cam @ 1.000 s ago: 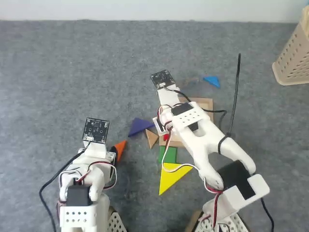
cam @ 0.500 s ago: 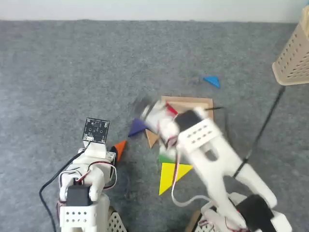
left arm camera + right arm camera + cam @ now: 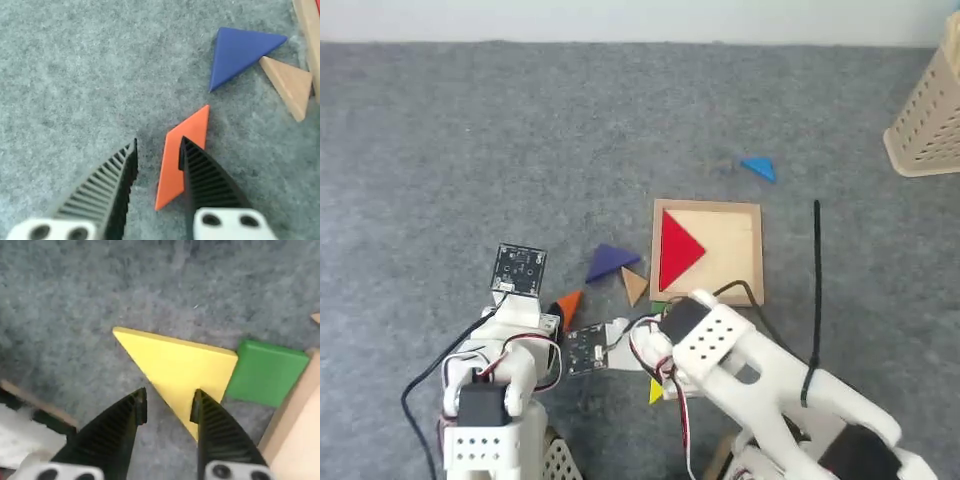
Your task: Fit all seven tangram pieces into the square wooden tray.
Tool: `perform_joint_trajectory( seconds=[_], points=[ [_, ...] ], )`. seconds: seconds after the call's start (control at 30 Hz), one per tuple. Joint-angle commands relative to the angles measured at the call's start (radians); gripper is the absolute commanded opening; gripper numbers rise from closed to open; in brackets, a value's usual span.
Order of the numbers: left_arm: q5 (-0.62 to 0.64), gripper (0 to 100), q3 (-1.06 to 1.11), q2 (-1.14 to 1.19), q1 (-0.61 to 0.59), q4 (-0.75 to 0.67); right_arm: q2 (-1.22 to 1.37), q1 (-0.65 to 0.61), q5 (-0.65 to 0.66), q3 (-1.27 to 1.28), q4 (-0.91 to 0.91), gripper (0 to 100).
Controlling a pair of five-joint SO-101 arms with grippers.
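My right pincer: parted, empty, tips astride the yellow triangle. Beyond it: green piece. Tray farther on: red triangle seated. Six pieces outstanding. My left pincer: parted, empty, at orange piece.

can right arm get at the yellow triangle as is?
Probably yes. The right gripper hangs open just above the yellow triangle, nothing lies on it, and the green piece only sits beside one corner.
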Motion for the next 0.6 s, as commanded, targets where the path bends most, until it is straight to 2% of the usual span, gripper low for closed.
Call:
perform_joint_trajectory(
  seconds=[0.0, 0.3, 0.43, 0.57],
  points=[
    [0.005, 13, -0.005, -0.015, 0.0, 0.006, -0.039, -0.01, 0.017, 0.014, -0.07, 16.2],
    [0.005, 13, -0.005, -0.015, 0.0, 0.006, -0.039, -0.012, 0.04, 0.034, -0.097, 16.4],
    [0.005, 13, -0.005, -0.015, 0.0, 0.006, -0.038, -0.002, 0.025, 0.043, -0.097, 19.4],
    [0.005, 13, -0.005, -0.015, 0.0, 0.006, -0.038, 0.047, 0.012, 0.043, -0.107, 19.5]
  ],
)
